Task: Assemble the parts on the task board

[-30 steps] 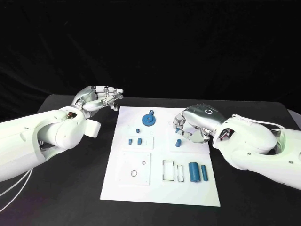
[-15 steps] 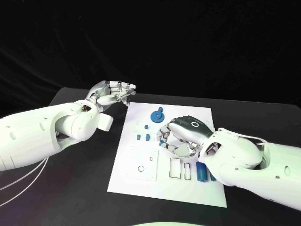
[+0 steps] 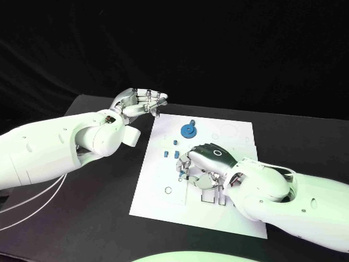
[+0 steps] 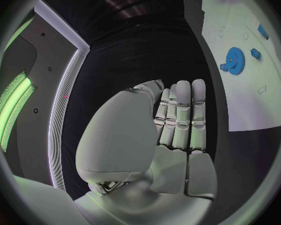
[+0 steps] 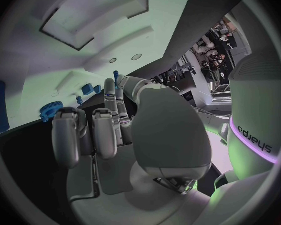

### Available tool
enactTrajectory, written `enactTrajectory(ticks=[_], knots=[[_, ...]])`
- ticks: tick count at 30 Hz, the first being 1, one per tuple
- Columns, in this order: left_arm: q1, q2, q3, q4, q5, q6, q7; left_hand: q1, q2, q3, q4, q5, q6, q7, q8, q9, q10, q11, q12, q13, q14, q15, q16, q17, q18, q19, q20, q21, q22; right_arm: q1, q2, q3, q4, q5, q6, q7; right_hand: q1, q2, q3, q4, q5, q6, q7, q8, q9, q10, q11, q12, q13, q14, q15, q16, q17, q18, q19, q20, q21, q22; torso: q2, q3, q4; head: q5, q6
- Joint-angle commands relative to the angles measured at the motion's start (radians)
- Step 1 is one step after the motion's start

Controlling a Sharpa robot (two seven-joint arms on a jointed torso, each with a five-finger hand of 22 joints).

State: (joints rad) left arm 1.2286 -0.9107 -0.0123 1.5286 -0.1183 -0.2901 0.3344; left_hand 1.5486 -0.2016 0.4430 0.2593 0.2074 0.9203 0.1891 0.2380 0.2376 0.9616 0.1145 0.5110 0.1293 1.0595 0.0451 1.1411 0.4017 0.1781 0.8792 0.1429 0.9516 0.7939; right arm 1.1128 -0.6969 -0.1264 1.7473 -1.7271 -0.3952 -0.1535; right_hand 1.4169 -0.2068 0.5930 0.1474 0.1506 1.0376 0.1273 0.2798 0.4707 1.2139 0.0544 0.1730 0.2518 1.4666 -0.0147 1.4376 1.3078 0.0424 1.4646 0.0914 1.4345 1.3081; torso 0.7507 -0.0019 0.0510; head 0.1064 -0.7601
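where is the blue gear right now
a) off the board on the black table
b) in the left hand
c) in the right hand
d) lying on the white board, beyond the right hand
d: the blue gear lies on the white task board, on the far side of the right hand, which is over the board's middle; the left hand is beside the board's far corner and holds nothing.

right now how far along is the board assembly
Early, by the look of it. Nothing plainly looks assembled: the blue gear and the small blue pieces lie loose on the task board. The right hand hovers over the board's middle, fingers curled down; whether it holds a part cannot be told. The left hand holds nothing beside the board's far corner. The fitting seems largely left.
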Motion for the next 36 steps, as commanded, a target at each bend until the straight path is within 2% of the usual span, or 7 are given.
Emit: enactTrajectory(ticks=[1,16,36], knots=[[0.001,0.003,0.000,0.000,0.005,0.007,0.003,0.003,-0.003,0.007,0.001,-0.002,-0.006,-0.001,-0.005,-0.001,-0.002,0.004,0.001,0.001,0.006,0.001,-0.004,-0.002,0.006,0.005,0.001,-0.003,-0.001,-0.006,0.007,-0.001,-0.009,-0.036,0.019,0.010,-0.002,0.006,0.001,-0.004,0.007,0.006,-0.003,0.006,0.001,0.007,0.003,-0.006,0.000,0.059,-0.003,0.006,0.038,-0.013,0.045,-0.004,0.008,0.200,0.000,0.0015,-0.0008,0.007,-0.006],[0.001,0.004,0.000,0.000,0.005,0.012,-0.002,0.002,-0.004,0.008,0.001,-0.003,-0.007,-0.001,-0.005,-0.001,-0.003,0.004,0.001,0.001,0.006,0.001,-0.004,-0.002,0.006,0.006,0.001,-0.004,-0.001,-0.015,0.020,-0.004,-0.028,-0.053,0.049,0.006,-0.005,0.007,0.000,-0.005,0.006,0.005,-0.003,0.006,0.002,0.008,0.003,-0.008,-0.001,0.059,-0.002,0.006,0.037,-0.014,0.048,-0.004,0.012,0.202,0.001,0.0018,-0.0016,0.015,-0.014],[0.001,0.003,0.000,0.001,0.005,0.013,-0.005,0.002,-0.004,0.008,0.001,-0.003,-0.007,-0.001,-0.005,-0.001,-0.003,0.004,0.001,0.001,0.006,0.001,-0.004,-0.002,0.006,0.006,0.001,-0.004,-0.001,-0.019,0.034,-0.006,-0.046,-0.066,0.068,0.000,-0.008,0.008,-0.002,-0.005,0.004,0.005,-0.003,0.005,0.002,0.009,0.003,-0.010,-0.002,0.059,-0.002,0.006,0.035,-0.015,0.049,-0.004,0.016,0.204,0.000,0.0010,-0.0014,0.018,-0.015]])
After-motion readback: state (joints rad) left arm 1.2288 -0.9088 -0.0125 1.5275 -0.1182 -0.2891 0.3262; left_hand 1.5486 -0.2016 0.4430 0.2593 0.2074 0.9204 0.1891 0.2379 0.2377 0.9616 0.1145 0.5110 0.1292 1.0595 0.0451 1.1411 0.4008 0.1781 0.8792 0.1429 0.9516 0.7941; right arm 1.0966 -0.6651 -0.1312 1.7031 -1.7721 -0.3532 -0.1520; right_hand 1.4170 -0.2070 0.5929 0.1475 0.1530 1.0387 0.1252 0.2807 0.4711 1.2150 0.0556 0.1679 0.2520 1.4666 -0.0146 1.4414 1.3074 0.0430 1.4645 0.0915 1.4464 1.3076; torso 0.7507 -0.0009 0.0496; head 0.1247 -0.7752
